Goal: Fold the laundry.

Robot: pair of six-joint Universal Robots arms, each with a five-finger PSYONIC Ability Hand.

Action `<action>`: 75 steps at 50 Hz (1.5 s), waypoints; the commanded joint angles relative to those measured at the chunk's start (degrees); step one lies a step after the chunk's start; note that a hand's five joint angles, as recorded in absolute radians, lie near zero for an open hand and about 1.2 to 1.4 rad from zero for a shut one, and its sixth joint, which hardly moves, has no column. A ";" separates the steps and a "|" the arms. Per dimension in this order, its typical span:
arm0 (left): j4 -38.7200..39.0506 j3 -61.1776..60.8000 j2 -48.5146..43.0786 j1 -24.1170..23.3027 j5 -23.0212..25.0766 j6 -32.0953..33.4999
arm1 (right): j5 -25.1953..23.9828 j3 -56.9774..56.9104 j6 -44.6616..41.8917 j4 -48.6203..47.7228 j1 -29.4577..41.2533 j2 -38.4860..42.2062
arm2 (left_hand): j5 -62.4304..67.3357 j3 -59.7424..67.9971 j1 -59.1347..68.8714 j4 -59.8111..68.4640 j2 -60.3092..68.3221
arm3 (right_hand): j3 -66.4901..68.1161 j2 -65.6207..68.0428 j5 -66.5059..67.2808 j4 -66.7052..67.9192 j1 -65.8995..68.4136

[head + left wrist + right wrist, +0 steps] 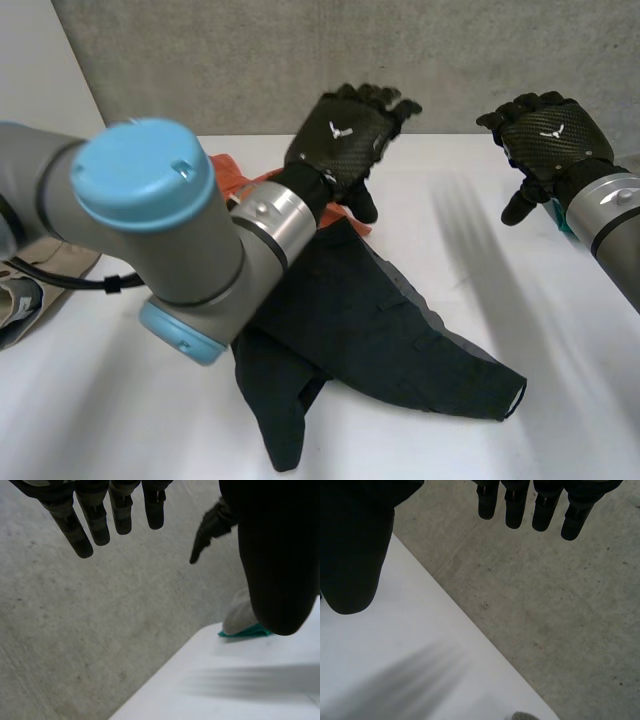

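Observation:
A dark, nearly black garment (380, 330) lies crumpled across the middle of the white table (560, 330). An orange cloth (238, 180) peeks out behind it, partly hidden by my left arm. My left hand (345, 140) hovers above the table's far side, over the garment's far end, open with straight fingers (95, 522) and nothing in it. My right hand (545, 135) floats above the far right of the table, apart from the garment, also open with straight fingers (515, 510) and holding nothing.
A beige cloth (30, 285) lies at the table's left edge. A teal and grey cloth (245, 625) sits near the far right edge. Beyond the table's far edge is a grey concrete wall (560, 610).

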 commanded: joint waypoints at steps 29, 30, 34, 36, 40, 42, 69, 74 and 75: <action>-40.78 67.24 -49.20 24.89 10.16 28.79 | 3.26 -1.81 -5.17 -0.96 2.25 10.16 | -2.98 -2.40 -2.31 -1.72 -2.03 | -1.95 -1.86 -2.44 -2.16 -2.58; -40.78 67.51 -49.65 25.07 10.16 29.06 | 3.26 -1.81 -5.17 -0.96 2.25 10.25 | -2.98 -2.40 -2.31 -1.72 -2.03 | -1.95 -1.86 -2.44 -2.16 -2.58; -40.43 68.57 -50.97 24.02 9.29 32.83 | 3.43 -1.81 -5.17 -0.96 2.34 10.60 | 7.93 8.52 8.61 9.19 8.89 | -1.95 -1.86 -2.44 -2.16 -2.58; -40.08 69.09 -51.41 23.84 8.06 35.46 | 3.52 -1.81 -5.17 -1.05 2.42 10.61 | 50.22 50.81 50.90 51.48 51.18 | -1.95 -1.86 -2.44 -2.16 -2.58; -37.28 68.66 -50.36 23.31 3.24 36.80 | 3.87 -1.99 -5.09 -1.31 2.34 10.61 | 67.02 67.60 67.69 68.28 67.97 | -1.95 -1.86 -2.44 -2.16 -2.58; -35.69 68.22 -49.65 23.22 1.12 36.79 | 3.87 -1.99 -5.00 -1.31 2.34 10.52 | 67.02 67.60 67.69 68.28 67.97 | -1.95 -1.86 -2.44 -2.16 -2.58; -13.27 70.06 -24.33 39.83 -14.80 22.99 | 4.05 -1.28 -5.17 -1.31 3.83 9.11 | 67.02 67.60 67.69 68.28 67.97 | -1.95 -1.86 -2.44 -2.16 -2.58; -14.41 68.31 -25.65 39.75 -14.80 23.35 | 4.05 -1.28 -5.17 -1.31 3.83 9.11 | 67.02 67.60 67.69 68.28 67.97 | -1.95 -1.86 -2.44 -2.16 -2.58; -14.94 67.52 -25.83 39.66 -14.28 23.17 | 4.05 -1.28 -5.17 -1.31 3.83 9.11 | 67.02 67.60 67.69 68.28 67.97 | -1.95 -1.86 -2.44 -2.16 -2.58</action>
